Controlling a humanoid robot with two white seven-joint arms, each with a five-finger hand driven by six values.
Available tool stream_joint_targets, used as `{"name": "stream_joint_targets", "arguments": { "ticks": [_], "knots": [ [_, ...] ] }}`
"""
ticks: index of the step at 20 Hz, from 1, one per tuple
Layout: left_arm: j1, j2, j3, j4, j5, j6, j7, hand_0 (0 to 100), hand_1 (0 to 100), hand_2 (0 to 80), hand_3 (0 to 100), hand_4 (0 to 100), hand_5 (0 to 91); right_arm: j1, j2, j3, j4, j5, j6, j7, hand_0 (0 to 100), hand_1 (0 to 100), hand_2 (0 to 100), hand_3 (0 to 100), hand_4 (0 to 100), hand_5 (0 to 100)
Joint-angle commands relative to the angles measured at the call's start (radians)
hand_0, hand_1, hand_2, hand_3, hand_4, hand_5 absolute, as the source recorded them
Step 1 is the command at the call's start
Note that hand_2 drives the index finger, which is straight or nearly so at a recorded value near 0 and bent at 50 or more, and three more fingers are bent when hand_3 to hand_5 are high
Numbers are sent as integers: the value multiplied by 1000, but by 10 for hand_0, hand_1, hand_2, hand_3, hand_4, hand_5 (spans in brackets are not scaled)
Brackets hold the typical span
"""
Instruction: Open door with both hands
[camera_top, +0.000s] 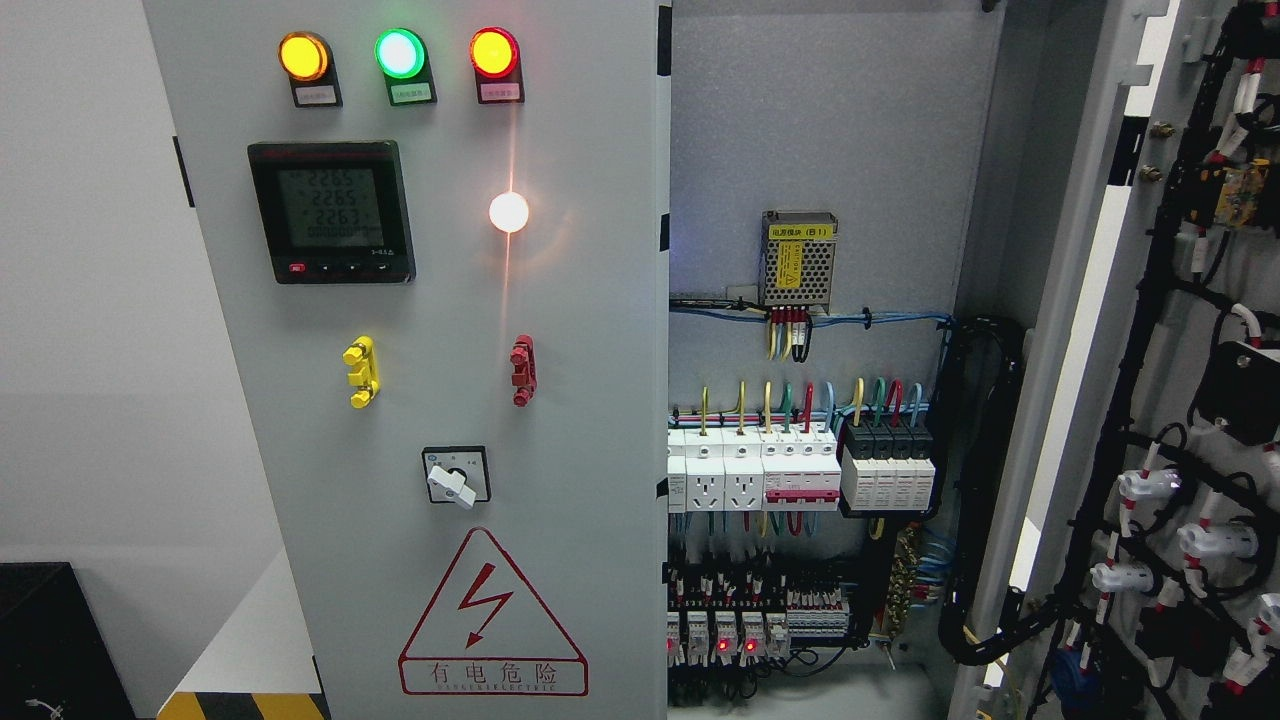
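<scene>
A grey electrical cabinet fills the head view. Its left door (420, 400) is shut and carries three lit lamps (398, 54), a digital meter (331, 211), a white lamp (508, 211), yellow (361, 372) and red (522, 370) handles, a rotary switch (456, 476) and a red warning triangle (492, 620). The right door (1190, 380) is swung wide open at the picture's right, its wired inner face showing. Neither of my hands nor arms shows in the view.
Inside the cabinet are a power supply (798, 258), rows of white breakers (760, 470), black modules (888, 465) and bundled cables (985, 480). A black box (50, 640) stands at the lower left beside a white wall. Yellow-black striping (245, 706) marks the floor edge.
</scene>
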Motion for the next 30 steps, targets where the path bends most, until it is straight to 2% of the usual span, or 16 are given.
{"name": "stream_joint_targets", "arguments": {
  "ticks": [1, 9, 16, 20, 22, 27, 30],
  "knots": [
    [248, 44, 180, 144, -69, -32, 0, 0, 0, 0, 0, 0, 0, 2, 0, -1, 0, 0, 0, 0, 191, 0, 0, 0, 0, 0],
    [419, -71, 292, 480, -72, -43, -18, 0, 0, 0, 0, 0, 0, 2, 0, -1, 0, -1, 0, 0, 191, 0, 0, 0, 0, 0],
    [422, -166, 292, 751, -84, -41, -24, 0, 0, 0, 0, 0, 0, 1, 0, 1, -2, -1, 0, 1, 191, 0, 0, 0, 0, 0],
    [421, -227, 289, 903, -194, -43, -24, 0, 0, 0, 0, 0, 0, 1, 0, 1, -2, -1, 0, 0, 191, 0, 0, 0, 0, 0],
    [419, -263, 287, 975, -221, -43, -24, 0, 0, 0, 0, 0, 0, 1, 0, 2, -3, -1, 0, 0, 191, 0, 0, 0, 0, 0],
    [407, -373, 295, 1196, -225, -44, -24, 0, 0, 0, 0, 0, 0, 2, 0, 1, -49, -1, -1, 0, 191, 0, 0, 0, 0, 0],
    [396, -412, 295, 1288, -230, -44, -24, 0, 0, 0, 0, 0, 0, 18, -5, -4, -129, -1, -1, 0, 191, 0, 0, 0, 0, 0]
  ]
}}
